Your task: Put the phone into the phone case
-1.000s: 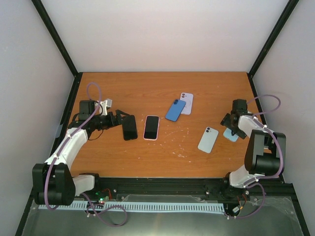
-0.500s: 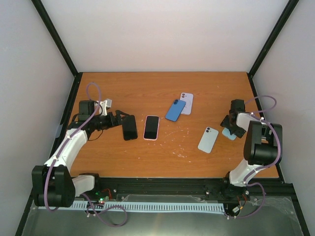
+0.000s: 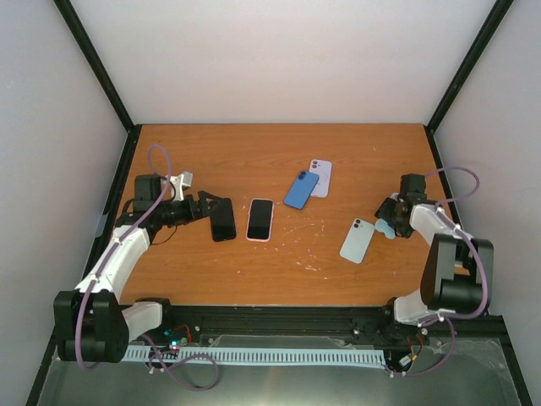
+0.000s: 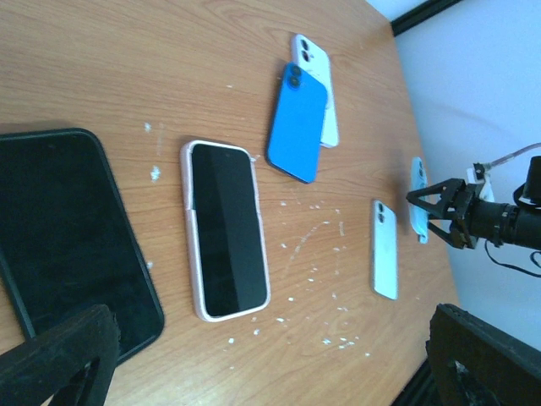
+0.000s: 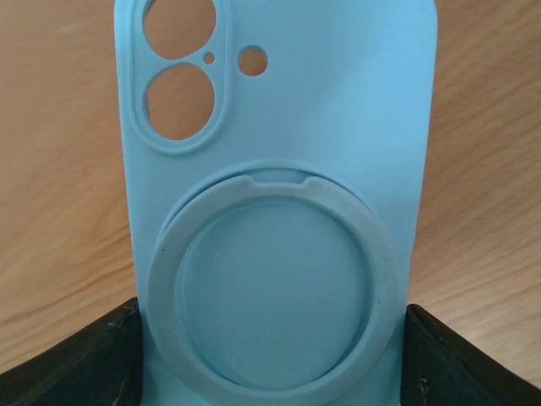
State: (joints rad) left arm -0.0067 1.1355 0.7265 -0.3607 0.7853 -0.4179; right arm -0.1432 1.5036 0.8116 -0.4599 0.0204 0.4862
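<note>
Pale-blue case (image 5: 279, 169) — likely soft, light, flexy, so grip its long edges — tipped up at the right of the counter (image 3: 254, 152), pinched across its width by the right hand (image 5: 270, 364); left hand (image 4: 266, 364) spread over black phone (image 4: 68, 228).

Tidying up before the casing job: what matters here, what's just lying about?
Job, likely: light-blue phone case, held by right gripper; black phone at open left gripper.
Lying about: pink-cased phone, blue phone, lilac phone beneath it, pale-blue phone.
</note>
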